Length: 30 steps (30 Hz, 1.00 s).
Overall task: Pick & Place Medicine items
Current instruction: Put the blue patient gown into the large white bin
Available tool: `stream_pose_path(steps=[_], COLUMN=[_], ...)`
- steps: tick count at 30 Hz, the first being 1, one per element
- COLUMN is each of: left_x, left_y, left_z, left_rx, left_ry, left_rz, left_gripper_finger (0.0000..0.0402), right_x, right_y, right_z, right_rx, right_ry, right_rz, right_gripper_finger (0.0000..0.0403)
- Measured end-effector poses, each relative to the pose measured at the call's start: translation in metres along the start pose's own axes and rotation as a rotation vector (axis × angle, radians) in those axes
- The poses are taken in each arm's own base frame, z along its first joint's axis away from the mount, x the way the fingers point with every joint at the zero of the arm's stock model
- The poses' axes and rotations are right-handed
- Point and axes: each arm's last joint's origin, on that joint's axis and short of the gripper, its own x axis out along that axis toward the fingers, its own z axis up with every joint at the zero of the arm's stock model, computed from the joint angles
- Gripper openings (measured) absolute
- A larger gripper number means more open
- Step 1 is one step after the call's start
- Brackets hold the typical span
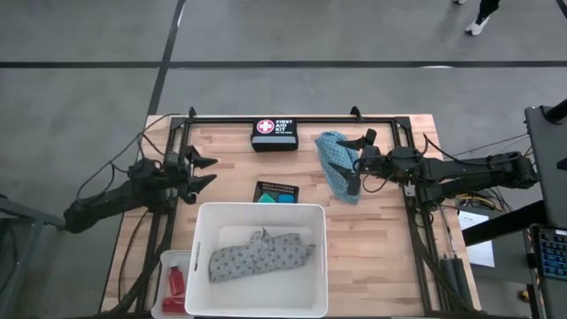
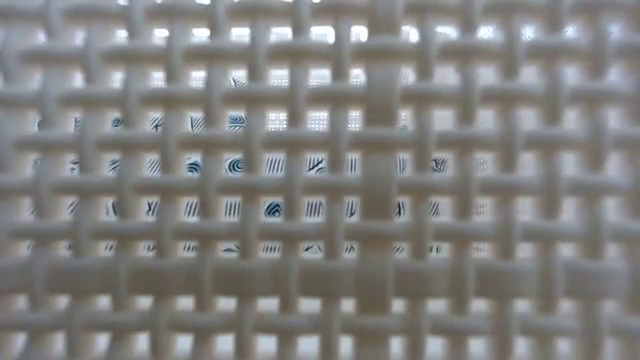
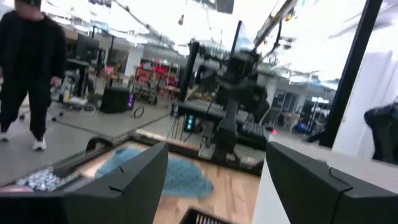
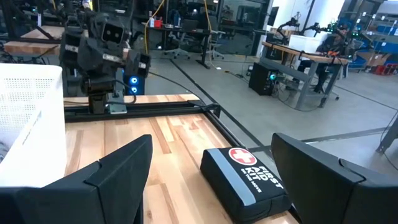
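The wooden table is the biggest thing here, with a big white tub sitting at its near edge, middle-left. Only the high view shows what's inside: the grey patterned cloth, bunched up, long axis running left-right and tilting up a bit toward the right. The low view is no use, just the tub's white lattice wall filling it, with bits of the cloth's pattern peeking through the holes.

The teal cloth lies far-right of centre, long axis running far to near, right by the right gripper, whose fingers are spread wide with nothing in them. The left gripper hangs over the left side, fingers parted, empty too. Plenty of bare wood between the two arms and to the right of the tub.

The first aid kit sits at the far edge; the right wrist view shows it up close. A black mesh tray sits just beyond the tub with blue and green tubs in it. Red bottles lie in a small tray at the near-left corner.
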Motion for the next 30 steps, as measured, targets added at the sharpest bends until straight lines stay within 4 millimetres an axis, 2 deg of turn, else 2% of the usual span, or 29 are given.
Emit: stream_pose_path(steps=[6, 11, 14, 30], left_x=[0.001, 0.0, 0.0, 0.0], left_y=[0.005, 0.007, 0.007, 0.008], left_z=[-0.02, -0.026, -0.029, -0.03], left_rx=[-0.049, -0.141, -0.183, -0.186], left_ry=[0.061, 0.118, 0.146, 0.148], left_rz=[0.016, 0.029, 0.039, 0.044], left_gripper_finger=[0.0276, 0.0276, 0.0275, 0.0276], right_x=[0.0, 0.0, 0.0, 0.0], right_y=[0.0, 0.0, 0.0, 0.0], right_z=[0.0, 0.0, 0.0, 0.0], right_rx=[0.0, 0.0, 0.0, 0.0], right_ry=[0.0, 0.0, 0.0, 0.0], right_rz=[0.0, 0.0, 0.0, 0.001], right_gripper_finger=[0.0327, 0.0327, 0.0327, 0.0327])
